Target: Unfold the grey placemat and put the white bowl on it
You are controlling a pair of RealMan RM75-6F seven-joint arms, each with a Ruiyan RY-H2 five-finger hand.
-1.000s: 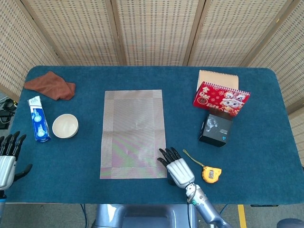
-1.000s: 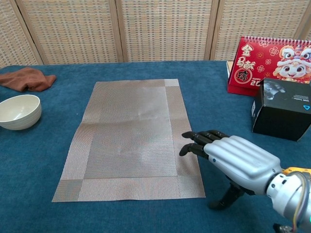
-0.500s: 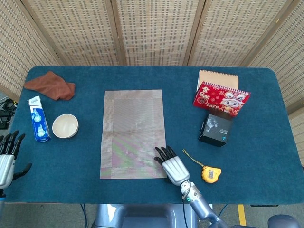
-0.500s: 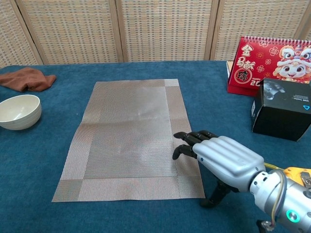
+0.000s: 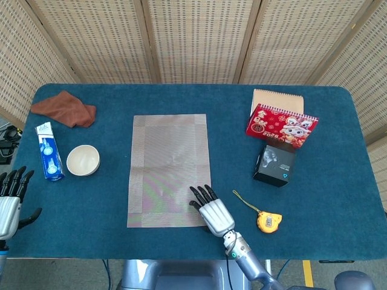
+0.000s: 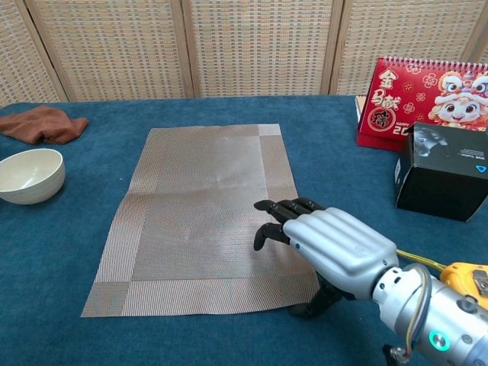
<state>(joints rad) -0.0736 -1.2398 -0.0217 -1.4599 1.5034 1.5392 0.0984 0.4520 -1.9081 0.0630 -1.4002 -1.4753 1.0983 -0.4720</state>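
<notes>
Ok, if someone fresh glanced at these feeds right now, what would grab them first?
Probably the right hand, spread over the near right corner of the grey placemat, which lies flat mid-table. Next, the bright red calendar at the far right, then the white bowl beside a blue carton off to the left.

The right hand (image 5: 211, 208) sits at the lower centre of the head view, palm down, dark fingers (image 6: 278, 219) spread forward and slightly apart, holding nothing (thumb tucked beneath, tip touching down). Its wrist runs off toward the bottom right. The left hand (image 5: 9, 202) stands at the lower left edge, fingers upright and apart.
</notes>
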